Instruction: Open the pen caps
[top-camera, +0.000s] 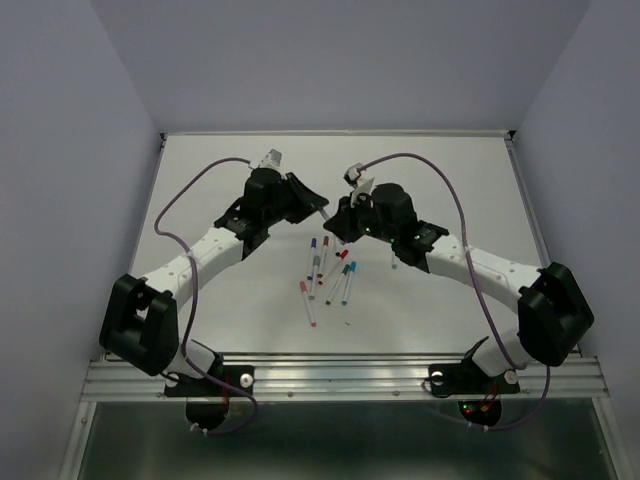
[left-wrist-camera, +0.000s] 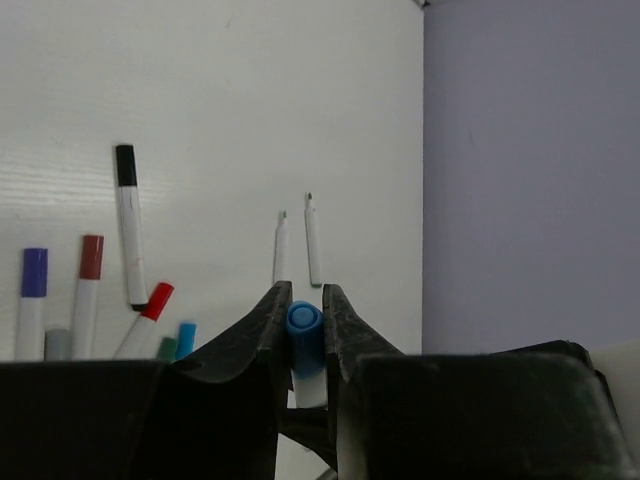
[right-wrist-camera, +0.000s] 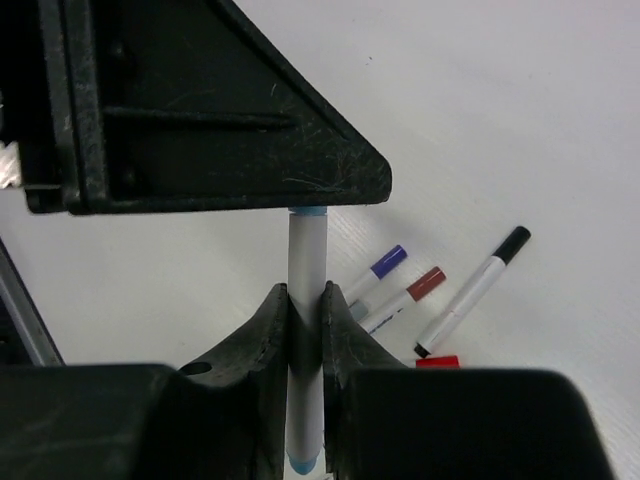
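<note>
Both grippers hold one pen above the middle of the table. My left gripper (left-wrist-camera: 303, 298) is shut on its blue cap (left-wrist-camera: 303, 325), with the white barrel (left-wrist-camera: 310, 385) showing just behind the cap. My right gripper (right-wrist-camera: 306, 300) is shut on the same white barrel (right-wrist-camera: 306, 262), and the left gripper's black body (right-wrist-camera: 200, 110) hides the cap end. In the top view the left gripper (top-camera: 318, 206) and right gripper (top-camera: 338, 222) meet tip to tip. Several capped pens (top-camera: 325, 270) lie on the table below.
Two uncapped white pens (left-wrist-camera: 281, 250) (left-wrist-camera: 313, 240) lie side by side on the table. Capped pens lie nearby: black (left-wrist-camera: 128, 225), purple (left-wrist-camera: 33, 272), dark red (left-wrist-camera: 91, 257), red (left-wrist-camera: 155, 300). The table's right edge meets a lilac wall (left-wrist-camera: 520, 200).
</note>
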